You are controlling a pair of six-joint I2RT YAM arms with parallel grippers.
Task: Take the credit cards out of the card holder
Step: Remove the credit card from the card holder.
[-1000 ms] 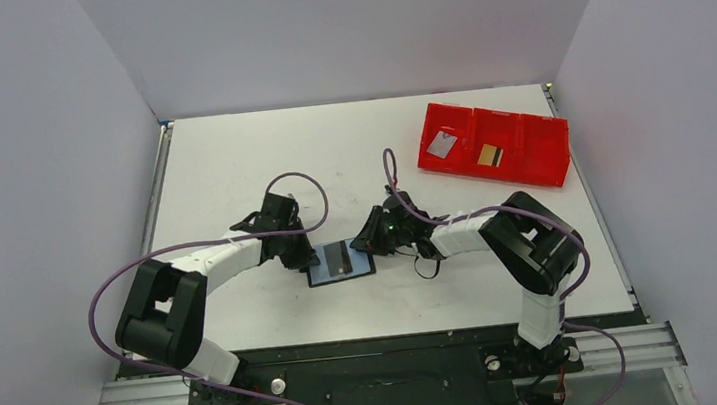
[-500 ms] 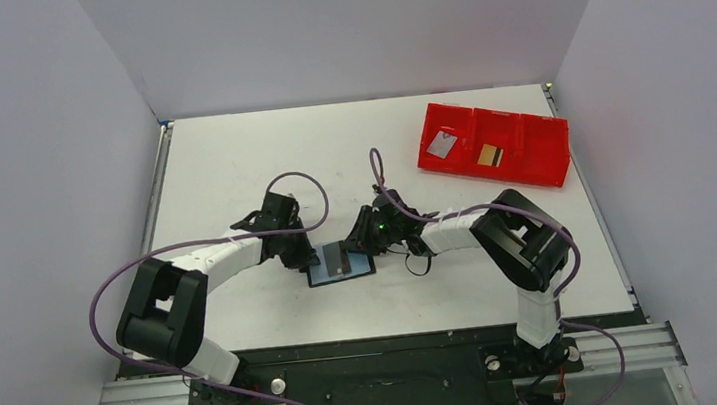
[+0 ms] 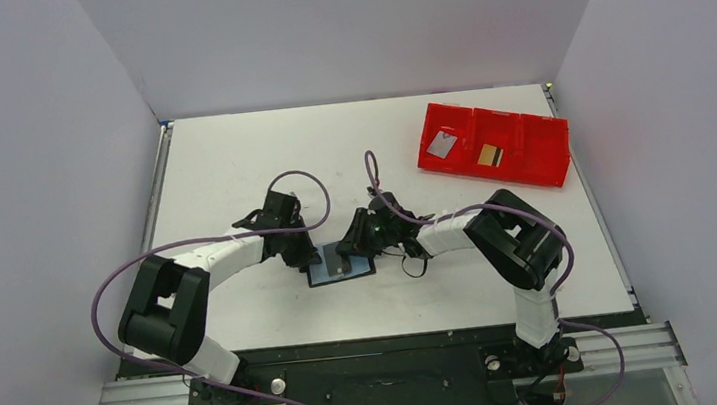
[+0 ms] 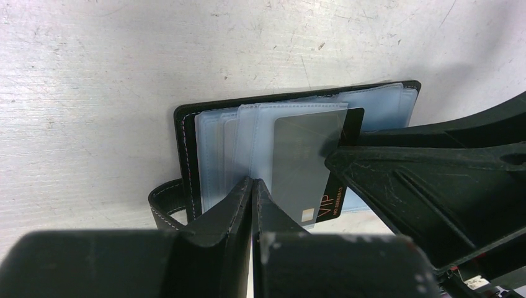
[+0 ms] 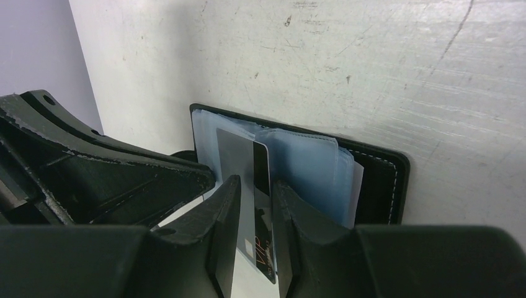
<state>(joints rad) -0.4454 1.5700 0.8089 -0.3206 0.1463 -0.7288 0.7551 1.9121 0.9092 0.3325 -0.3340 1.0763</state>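
I'm seeing my right gripper [image 5: 254,192] holding its fingers a little apart either side of a black VIP card [image 5: 261,164] that is sticking out of the clear sleeves of the open holder [image 5: 378,180], which is lying on the white table [image 5: 372,62], with the left gripper [image 5: 198,177] sitting close on the left.

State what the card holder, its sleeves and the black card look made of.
The card holder: black leather or imitation, matt, with stitched edges. The sleeves: clear flexible plastic, bluish and glossy, slightly wavy. The black card: probably stiff plastic, smooth, with printed lettering; metal cannot be excluded.
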